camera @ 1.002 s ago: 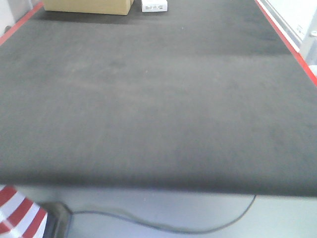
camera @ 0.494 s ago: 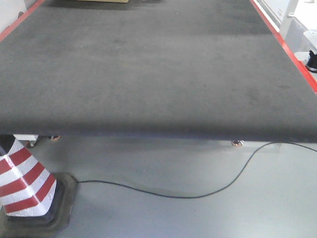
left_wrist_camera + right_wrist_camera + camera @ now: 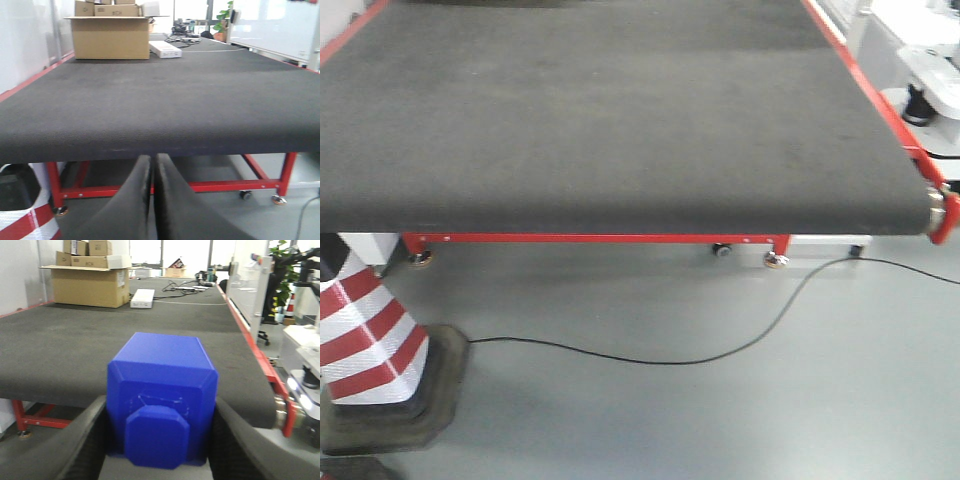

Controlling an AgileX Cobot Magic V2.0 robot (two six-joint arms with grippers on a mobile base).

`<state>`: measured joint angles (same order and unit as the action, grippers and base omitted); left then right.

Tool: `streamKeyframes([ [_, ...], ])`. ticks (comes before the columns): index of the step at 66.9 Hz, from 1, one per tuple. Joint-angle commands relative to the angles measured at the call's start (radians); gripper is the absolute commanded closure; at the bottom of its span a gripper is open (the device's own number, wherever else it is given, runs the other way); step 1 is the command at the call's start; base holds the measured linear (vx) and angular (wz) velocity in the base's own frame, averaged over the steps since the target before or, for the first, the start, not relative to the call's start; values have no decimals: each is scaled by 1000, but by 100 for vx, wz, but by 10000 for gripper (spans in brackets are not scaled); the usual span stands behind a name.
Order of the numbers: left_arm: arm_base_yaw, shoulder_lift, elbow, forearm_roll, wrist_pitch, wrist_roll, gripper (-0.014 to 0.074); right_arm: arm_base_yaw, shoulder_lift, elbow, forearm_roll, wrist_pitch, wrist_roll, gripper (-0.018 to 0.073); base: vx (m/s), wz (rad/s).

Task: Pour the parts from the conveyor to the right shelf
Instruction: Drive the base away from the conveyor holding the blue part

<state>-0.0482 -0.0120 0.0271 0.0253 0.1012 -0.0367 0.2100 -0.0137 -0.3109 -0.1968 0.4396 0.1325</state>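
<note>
The conveyor's dark grey belt [image 3: 610,110] on its red frame [image 3: 590,239] fills the front view; neither gripper shows there. In the right wrist view my right gripper [image 3: 160,430] is shut on the bright blue block [image 3: 162,390], knob toward the camera, held in front of the belt's near end [image 3: 60,360]. In the left wrist view my left gripper [image 3: 152,165] is shut and empty, just below and in front of the belt's edge [image 3: 150,145]. The right shelf is out of view.
A red-and-white striped cone [image 3: 365,350] on a black base stands on the floor at left. A black cable [image 3: 720,350] lies across the grey floor. Cardboard boxes [image 3: 110,35] and a white box [image 3: 165,48] sit at the belt's far end. White equipment [image 3: 930,80] stands at right.
The view has pulled back from the conveyor: the belt's front edge has risen in frame, and the red frame and feet have come into sight, with more of the floor and cone.
</note>
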Motion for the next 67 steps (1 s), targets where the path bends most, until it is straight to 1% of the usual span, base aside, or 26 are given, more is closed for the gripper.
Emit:
streamKeyframes([
  [1,-6,-12,-19,-6,-79,-8,603,-4,14,-27,-17,-83,-7,564,-14,-29],
  [12,-6,-12,-19,-6,-79,-8,603,-4,14,-27,-17,-83,-7,564,-13,-50],
  [36,-6,-12,-19,-6,-79,-8,603,-4,14,-27,-17,-83,-7,564,-17,-76],
  [67,-6,-12,-19,-6,-79,-8,603,-4,14,-27,-17,-83,-7,564,-18,-67],
])
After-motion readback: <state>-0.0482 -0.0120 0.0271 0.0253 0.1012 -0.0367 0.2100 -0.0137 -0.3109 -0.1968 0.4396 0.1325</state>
